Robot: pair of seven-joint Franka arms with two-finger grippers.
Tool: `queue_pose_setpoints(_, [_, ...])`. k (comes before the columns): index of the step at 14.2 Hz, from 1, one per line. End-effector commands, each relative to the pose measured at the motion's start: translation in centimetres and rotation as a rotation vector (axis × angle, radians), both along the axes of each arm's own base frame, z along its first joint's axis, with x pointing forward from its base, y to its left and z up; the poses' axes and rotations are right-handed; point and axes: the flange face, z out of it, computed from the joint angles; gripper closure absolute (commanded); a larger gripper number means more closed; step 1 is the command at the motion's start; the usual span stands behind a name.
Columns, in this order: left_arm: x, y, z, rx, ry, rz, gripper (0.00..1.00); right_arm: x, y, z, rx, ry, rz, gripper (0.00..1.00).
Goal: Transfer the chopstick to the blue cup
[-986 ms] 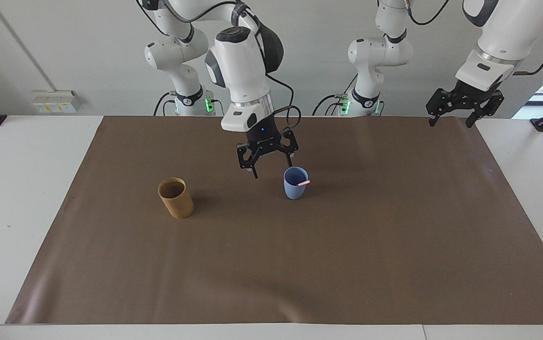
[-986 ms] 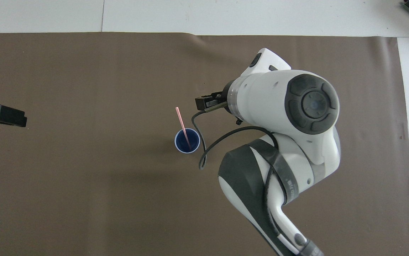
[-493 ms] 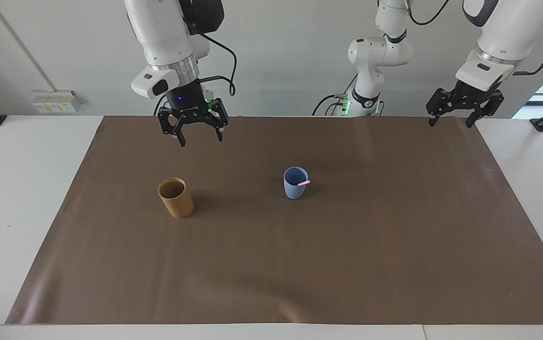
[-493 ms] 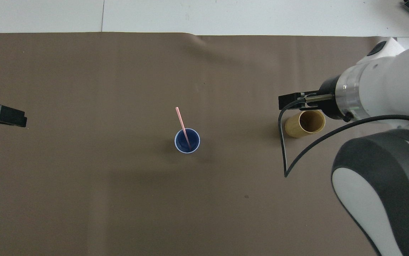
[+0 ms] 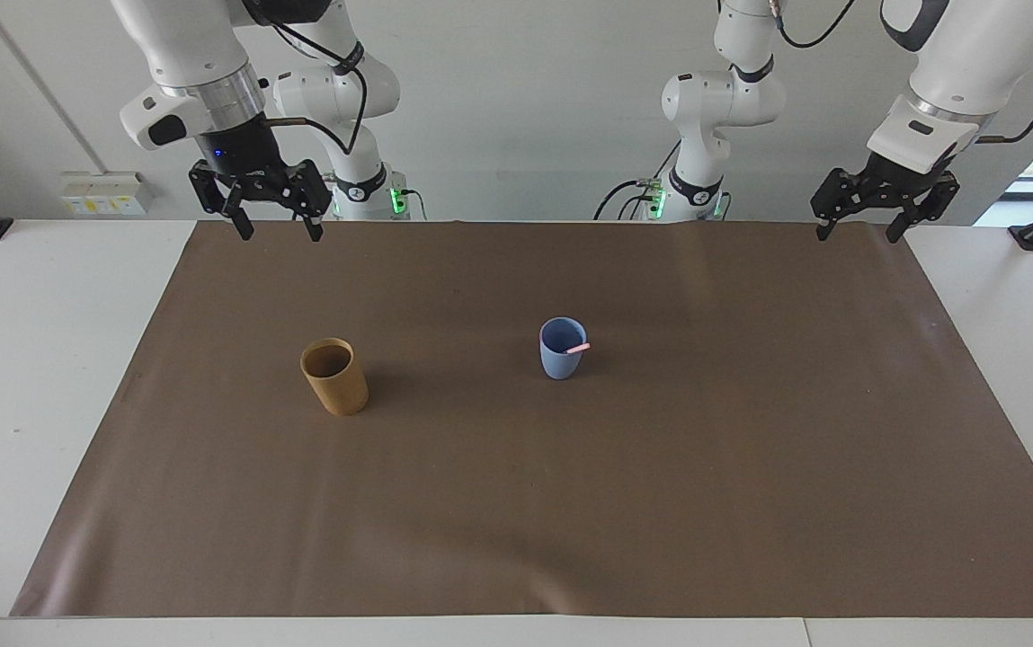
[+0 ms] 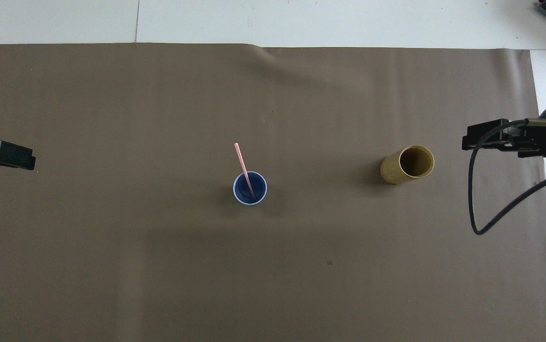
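Observation:
A small light-blue cup [image 5: 559, 361] [image 6: 250, 188] stands upright in the middle of the brown mat. One thin pale-pink chopstick [image 5: 578, 348] [image 6: 243, 162] leans in it, its top end sticking out past the rim. My right gripper [image 5: 279, 235] [image 6: 489, 137] hangs open and empty, high over the mat's edge at the right arm's end of the table. The left gripper [image 5: 856, 235] [image 6: 16, 156] waits open and empty over the mat's edge at the left arm's end. Neither gripper touches anything.
A tan cylindrical cup [image 5: 334, 376] [image 6: 407, 165] stands upright on the mat [image 5: 660, 494], beside the blue cup toward the right arm's end; nothing shows inside it. White tabletop [image 5: 31, 359] borders the mat on both ends.
My right gripper has risen from beside the blue cup and swung away to the right arm's end, uncovering the tan cup in the overhead view. Cups, chopstick and left arm have not moved.

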Motion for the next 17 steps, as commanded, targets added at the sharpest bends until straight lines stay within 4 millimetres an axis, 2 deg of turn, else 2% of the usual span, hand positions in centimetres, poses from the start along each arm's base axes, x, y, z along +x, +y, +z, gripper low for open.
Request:
queue_pose_setpoints(1, [0.1,0.3,0.4,0.002,0.008,0.002,0.00,-0.8,-2.1,1.6,-0.073,0.006,0.021,0.00])
queue_pose_setpoints(6, [0.1,-0.3,0.4,0.002,0.005,-0.009,0.00,-1.7,-2.6,0.2,-0.097,0.040,0.132,0.00])
queue_pose_setpoints(11, [0.1,0.3,0.3,0.002,0.010,-0.002,0.00,-4.2,-3.9,-0.8,-0.099,0.093,0.105,0.00])
queue_pose_setpoints(14, [0.1,-0.1,0.3,0.002,0.013,-0.007,0.00,-3.5,-3.9,-0.8,-0.079,0.064,0.076,0.00])
queue_pose_setpoints(17, [0.0,0.0,0.3,0.003,0.019,-0.007,0.00,-3.6,-4.3,-0.8,-0.080,0.071,0.077,0.00])
